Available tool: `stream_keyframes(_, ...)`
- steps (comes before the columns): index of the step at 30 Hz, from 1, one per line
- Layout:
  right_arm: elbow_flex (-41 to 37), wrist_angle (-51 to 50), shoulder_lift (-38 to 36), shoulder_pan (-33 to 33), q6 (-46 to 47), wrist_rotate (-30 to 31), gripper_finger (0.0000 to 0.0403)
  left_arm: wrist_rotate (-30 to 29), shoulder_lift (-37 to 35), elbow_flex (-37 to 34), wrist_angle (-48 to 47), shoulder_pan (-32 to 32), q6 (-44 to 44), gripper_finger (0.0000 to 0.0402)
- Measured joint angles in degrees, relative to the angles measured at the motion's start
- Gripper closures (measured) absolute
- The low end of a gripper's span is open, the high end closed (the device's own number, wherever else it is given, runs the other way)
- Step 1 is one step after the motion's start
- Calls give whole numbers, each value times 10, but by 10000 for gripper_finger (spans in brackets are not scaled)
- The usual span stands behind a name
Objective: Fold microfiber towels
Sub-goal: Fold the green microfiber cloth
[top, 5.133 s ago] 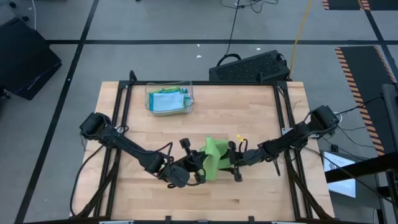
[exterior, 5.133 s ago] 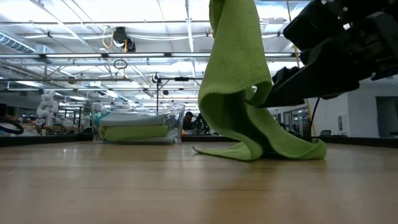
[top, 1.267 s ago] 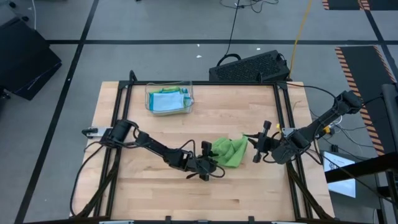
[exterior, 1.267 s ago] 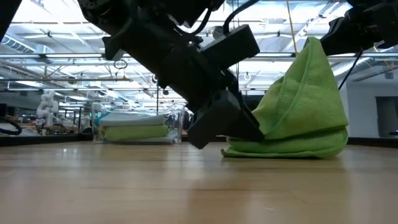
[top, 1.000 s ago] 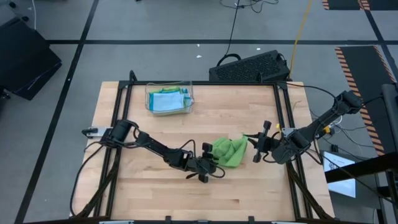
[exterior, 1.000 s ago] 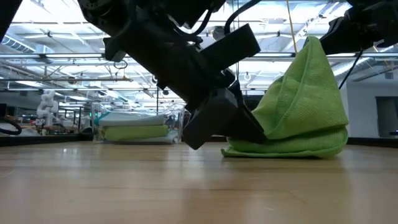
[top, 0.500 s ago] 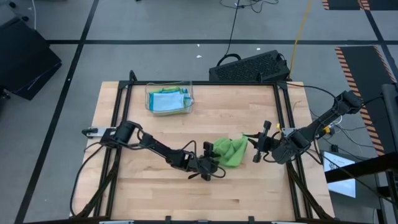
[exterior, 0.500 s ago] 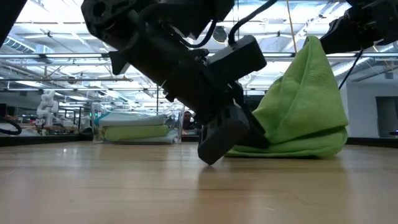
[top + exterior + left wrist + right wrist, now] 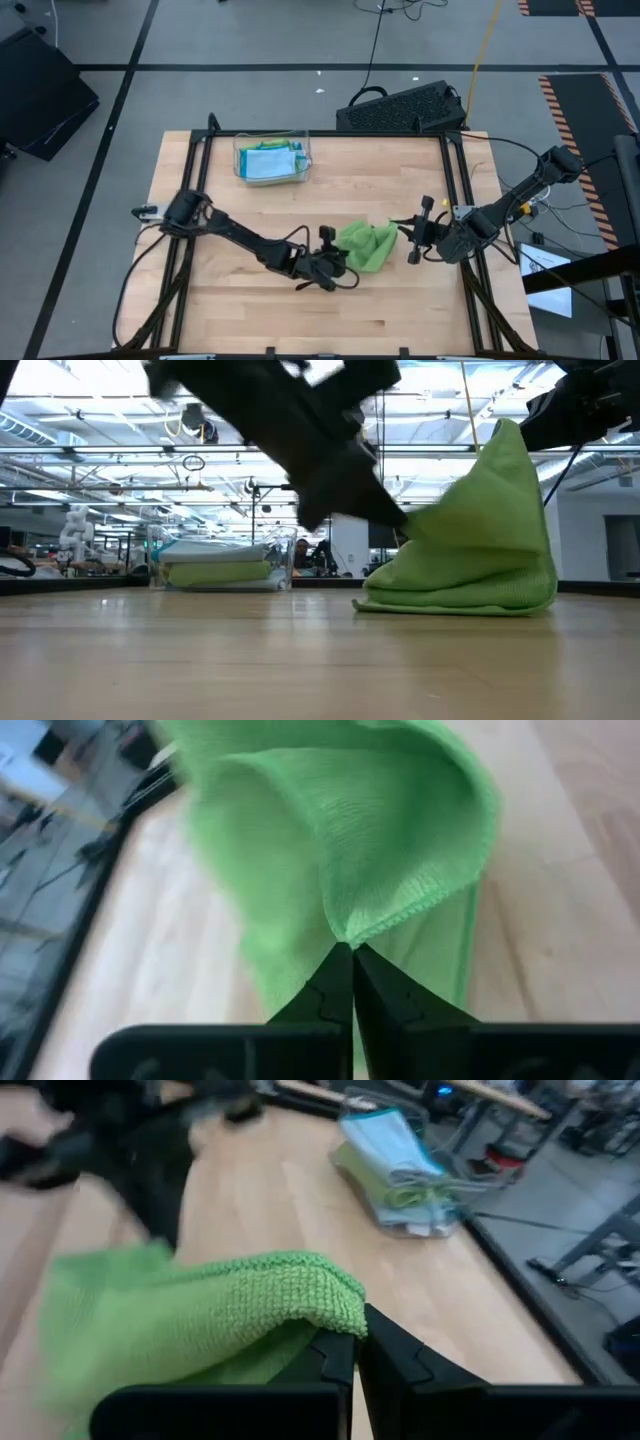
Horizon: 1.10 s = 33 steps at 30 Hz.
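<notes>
A lime green microfiber towel (image 9: 367, 244) sits bunched in the middle of the table, its lower folds (image 9: 460, 598) resting on the wood. My left gripper (image 9: 342, 261) is at its left side, shut on it. From the right side my right gripper (image 9: 397, 229) is also shut on the towel and holds its peak (image 9: 510, 430) up. At the far left of the table a clear tray (image 9: 272, 160) contains folded blue and green towels. My left gripper pinches the towel's hemmed edge (image 9: 372, 928) between its two fingers, at a spot where the edge bends. The fingers slant down from the table's left. That edge (image 9: 408, 520) is lifted off the table. My right gripper pinches a folded-over corner (image 9: 335, 1308) of the towel between its fingers, coming roughly level from the table's right. The cloth hangs from that raised corner down to the table.
The tray with folded towels (image 9: 220, 560) stands behind and to the left of the green towel. Black frame rails (image 9: 198, 180) run along the table's left and right sides. Bare wood (image 9: 300, 320) lies toward the near edge.
My left gripper has come down toward the table beside the towel's lower left side and has taken hold of its edge. That left edge is now drawn up off the pile, while my right gripper, holding the raised corner, has moved up and to the right.
</notes>
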Motion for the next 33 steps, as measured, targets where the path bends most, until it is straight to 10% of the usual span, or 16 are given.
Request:
stream_keyframes(17,-1,46,52,-2,-8,-114,378,-247,-104,0,-345,-49,-323,395)
stream_keyframes(33,0,89,150,-2,57,-351,265,-229,-104,0,-401,-36,-387,398)
